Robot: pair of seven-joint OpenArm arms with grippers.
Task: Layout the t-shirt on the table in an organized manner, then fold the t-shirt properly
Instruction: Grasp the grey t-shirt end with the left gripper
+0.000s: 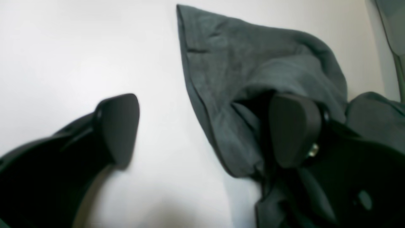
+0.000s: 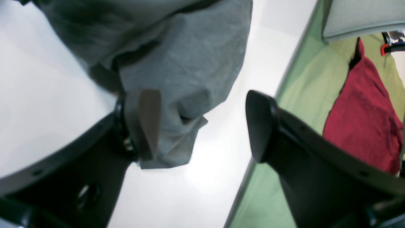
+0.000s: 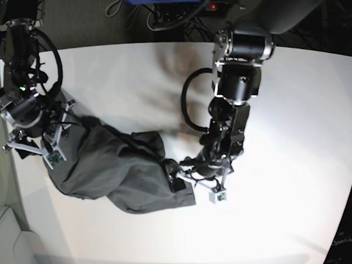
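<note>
- One crumpled dark charcoal-grey cloth t-shirt (image 3: pixel 122 169) lies bunched on one smooth white table (image 3: pixel 299 132).
- Two black grippers, left (image 1: pixel 202 129) and right (image 2: pixel 202 126), gape wide, gripping nothing; cloth shows behind one finger of each.

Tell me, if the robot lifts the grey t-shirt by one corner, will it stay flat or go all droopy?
Probably droopy: the t-shirt already lies bunched in soft folds on the table. It likely drags rather than slides, since loose cloth lies under one finger of the open left gripper.
</note>
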